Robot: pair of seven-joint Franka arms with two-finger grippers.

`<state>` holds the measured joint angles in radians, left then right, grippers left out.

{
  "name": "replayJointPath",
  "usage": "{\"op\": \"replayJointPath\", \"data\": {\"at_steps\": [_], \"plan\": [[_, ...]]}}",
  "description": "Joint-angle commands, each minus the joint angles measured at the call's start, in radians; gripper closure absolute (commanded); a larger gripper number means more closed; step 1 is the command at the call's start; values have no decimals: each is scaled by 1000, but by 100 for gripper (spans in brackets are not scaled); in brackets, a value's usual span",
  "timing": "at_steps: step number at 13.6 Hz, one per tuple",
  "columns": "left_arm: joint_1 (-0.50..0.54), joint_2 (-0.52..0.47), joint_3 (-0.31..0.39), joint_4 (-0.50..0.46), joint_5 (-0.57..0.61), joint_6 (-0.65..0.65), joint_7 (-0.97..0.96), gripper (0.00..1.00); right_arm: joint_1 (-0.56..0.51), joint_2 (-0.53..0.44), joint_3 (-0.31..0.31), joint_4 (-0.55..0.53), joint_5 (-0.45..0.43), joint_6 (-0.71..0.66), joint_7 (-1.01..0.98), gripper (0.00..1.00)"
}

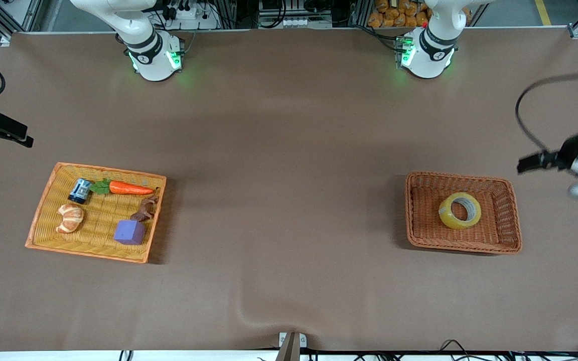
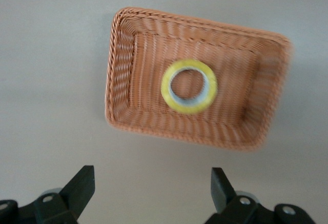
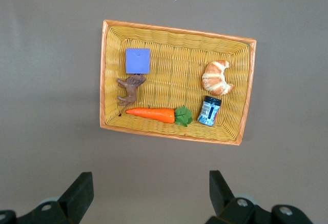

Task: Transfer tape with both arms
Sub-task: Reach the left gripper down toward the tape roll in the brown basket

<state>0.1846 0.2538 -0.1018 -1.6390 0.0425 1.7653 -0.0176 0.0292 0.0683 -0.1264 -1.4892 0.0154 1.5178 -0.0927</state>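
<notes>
brown table (image 1: pixel 289 150) — tape (image 1: pixel 460 210) near left claw (image 1: pixel 527 164)

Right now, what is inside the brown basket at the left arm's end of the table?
Only the tape, lying flat on the brown basket floor. Bare weave shows through its core; the strip beneath the roll is hidden.

White, rounded arm shells with black joint bands and green-lit bases. Black left hand (image 1: pixel 532 163) on a white wrist, trailing a looped black cable. Black right hand (image 1: pixel 5 131), possibly cabled too. Matte black fingers (image 2: pixel 79 188) with silver screws at the mounts.
</notes>
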Motion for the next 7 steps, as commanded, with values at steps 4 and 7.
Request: {"op": "replayJointPath", "data": {"at_steps": [4, 7], "plan": [[1, 195, -6, -50, 2, 276, 11, 0, -12, 8, 11, 18, -8, -13, -13, 0], [1, 237, -7, -117, -1, 429, 10, 0, -14, 8, 11, 20, -8, -13, -13, 0]]}}
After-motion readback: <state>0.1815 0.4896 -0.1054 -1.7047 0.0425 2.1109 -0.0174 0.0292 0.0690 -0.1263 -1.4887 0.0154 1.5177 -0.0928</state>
